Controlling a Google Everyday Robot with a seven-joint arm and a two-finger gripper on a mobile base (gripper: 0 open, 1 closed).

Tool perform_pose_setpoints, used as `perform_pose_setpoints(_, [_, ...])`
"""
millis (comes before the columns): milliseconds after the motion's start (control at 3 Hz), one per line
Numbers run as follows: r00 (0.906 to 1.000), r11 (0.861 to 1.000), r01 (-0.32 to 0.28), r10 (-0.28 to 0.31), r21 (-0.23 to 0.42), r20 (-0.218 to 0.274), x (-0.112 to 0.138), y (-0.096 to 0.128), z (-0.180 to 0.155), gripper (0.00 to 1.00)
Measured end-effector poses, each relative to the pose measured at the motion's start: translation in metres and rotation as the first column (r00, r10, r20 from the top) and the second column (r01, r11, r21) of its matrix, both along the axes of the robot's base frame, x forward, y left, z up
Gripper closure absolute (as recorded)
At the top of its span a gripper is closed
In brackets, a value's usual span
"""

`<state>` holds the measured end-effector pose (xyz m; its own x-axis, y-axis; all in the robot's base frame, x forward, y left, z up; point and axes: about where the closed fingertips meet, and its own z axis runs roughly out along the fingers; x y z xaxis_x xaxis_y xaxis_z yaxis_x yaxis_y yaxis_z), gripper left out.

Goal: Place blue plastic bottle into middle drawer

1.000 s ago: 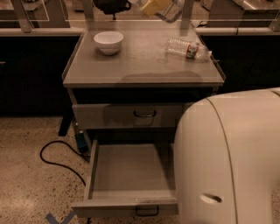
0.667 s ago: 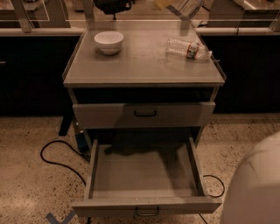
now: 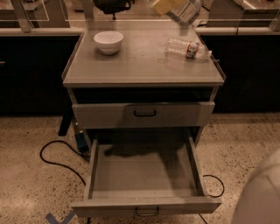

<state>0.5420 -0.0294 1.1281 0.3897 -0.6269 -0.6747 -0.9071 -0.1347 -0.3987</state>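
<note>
The blue plastic bottle (image 3: 188,11), clear with a pale label, hangs tilted at the top edge of the camera view, above the back of the cabinet top. My gripper (image 3: 171,6) is shut on it and shows only as a yellowish part cut off by the frame edge. The middle drawer (image 3: 144,173) is pulled wide open low at the front. It has a flat grey tray with nothing in it, a low front panel and a small wire handle (image 3: 147,213). The gripper and bottle are high above and behind the drawer.
A white bowl (image 3: 108,41) and a slim clear bottle with a red label (image 3: 188,47) lie on the cabinet top (image 3: 140,65). A taller-faced grey drawer (image 3: 144,114) is shut above. A black cable (image 3: 54,159) runs on the floor at left. My white body (image 3: 260,192) fills the bottom right.
My white body has drawn back to the right and uncovered the open drawer. The held bottle has shifted a little right along the top edge.
</note>
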Motion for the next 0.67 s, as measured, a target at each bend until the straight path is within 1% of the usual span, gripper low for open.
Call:
perform_pose_setpoints(333, [0.9985, 0.999, 0.051, -0.051, -0.014, -0.020, -0.033, -0.016, -0.004, 1.00])
perform_pose_setpoints(667, [0.9990, 0.999, 0.044, -0.045, -0.009, -0.010, -0.065, -0.019, 0.002, 1.00])
